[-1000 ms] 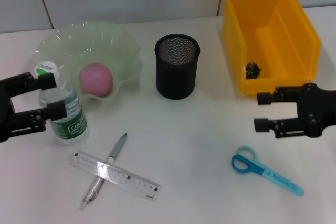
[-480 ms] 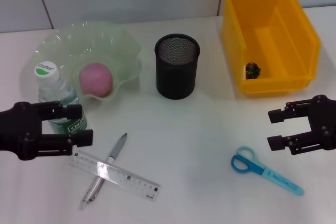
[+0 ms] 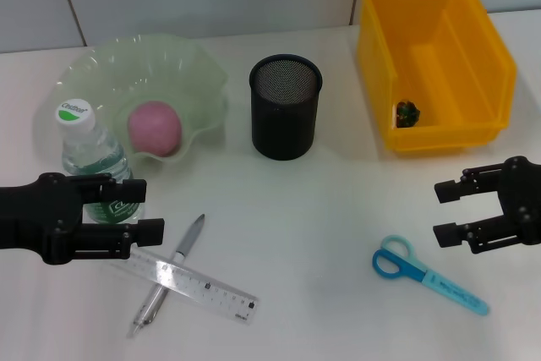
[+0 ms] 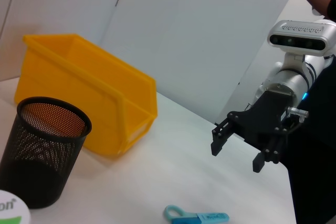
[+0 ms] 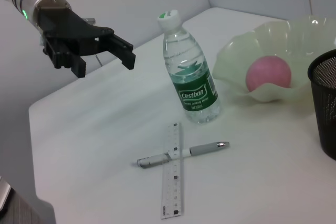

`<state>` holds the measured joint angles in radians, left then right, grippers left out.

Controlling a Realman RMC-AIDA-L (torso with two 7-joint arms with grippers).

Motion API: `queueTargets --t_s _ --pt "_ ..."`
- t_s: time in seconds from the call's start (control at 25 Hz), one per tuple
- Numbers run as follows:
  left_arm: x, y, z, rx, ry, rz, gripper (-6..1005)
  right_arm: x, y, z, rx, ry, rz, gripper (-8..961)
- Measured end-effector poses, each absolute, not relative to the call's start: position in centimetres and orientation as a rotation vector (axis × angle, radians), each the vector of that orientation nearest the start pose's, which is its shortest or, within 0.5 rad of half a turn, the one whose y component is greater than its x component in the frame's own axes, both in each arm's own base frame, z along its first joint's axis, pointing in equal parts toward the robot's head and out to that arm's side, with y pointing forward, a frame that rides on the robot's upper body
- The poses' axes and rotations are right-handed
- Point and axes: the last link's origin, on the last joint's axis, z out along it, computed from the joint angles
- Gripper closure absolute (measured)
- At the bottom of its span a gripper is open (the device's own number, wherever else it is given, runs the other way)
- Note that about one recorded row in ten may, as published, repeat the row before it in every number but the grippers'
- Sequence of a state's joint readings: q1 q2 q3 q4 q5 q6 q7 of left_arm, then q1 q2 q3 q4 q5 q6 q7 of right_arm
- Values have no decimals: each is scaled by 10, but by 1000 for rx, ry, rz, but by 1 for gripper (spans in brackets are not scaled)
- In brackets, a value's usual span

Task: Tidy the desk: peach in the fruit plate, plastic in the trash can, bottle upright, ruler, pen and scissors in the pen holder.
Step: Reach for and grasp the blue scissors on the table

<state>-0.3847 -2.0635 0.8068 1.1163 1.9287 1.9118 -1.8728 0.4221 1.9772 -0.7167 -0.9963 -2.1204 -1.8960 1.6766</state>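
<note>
Standing upright at the desk's left, the bottle [image 3: 95, 166] sits just in front of the fruit plate [image 3: 182, 73], which holds the pink peach [image 3: 155, 128]. The left gripper [image 3: 139, 207] hangs released, jaws spread, just in front of the bottle and above one end of the ruler [image 3: 188, 281], which lies across the pen [image 3: 169, 273]. The black mesh pen holder [image 3: 285, 107] stands mid-desk. The yellow bin [image 3: 435, 57] holds a small dark scrap [image 3: 407, 112], seen only from the head. The right gripper [image 3: 448, 211] also hangs spread and empty, in front of the bin and just right of the blue scissors [image 3: 427, 274]. From the right wrist, the bottle's green label [image 5: 198, 98] reads clearly, and the bottle stands apart from the ruler's end. From the left wrist, only the bottle's cap [image 4: 11, 213] edges in.
</note>
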Motion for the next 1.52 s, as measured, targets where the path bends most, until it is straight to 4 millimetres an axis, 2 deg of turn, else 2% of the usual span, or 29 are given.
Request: queueTargets --t_s 0.2,0.32,0.36,0.4,0.64,0.68,0.72,1.08,1.32,1.52 --pt "-233 287 61 -2913 -849 -679 199 275 293 78 -2919 762 369 210" --pt "-233 287 61 -2911 -853 -680 199 268 297 77 -2932 774 276 210" --pt "-233 287 60 -2912 -855 -683 199 261 300 76 -2932 800 187 210" --pt "-233 287 60 -2913 -856 -684 199 261 300 76 -2932 800 187 210" --pt "-232 288 58 -2914 -853 -691 200 227 308 65 -2903 834 -230 210" --pt "-233 288 57 -2914 -854 -693 200 216 309 61 -2877 838 -372 210" --pt "-232 289 56 -2918 -853 -695 200 216 309 61 -2877 838 -372 210" --pt "-229 293 48 -2947 -798 -686 200 186 313 47 -2709 859 -817 211" --pt "-227 296 47 -2951 -766 -680 201 176 316 33 -2649 900 -915 211" --pt "-227 296 43 -2970 -740 -664 201 176 319 27 -2603 966 -935 212"
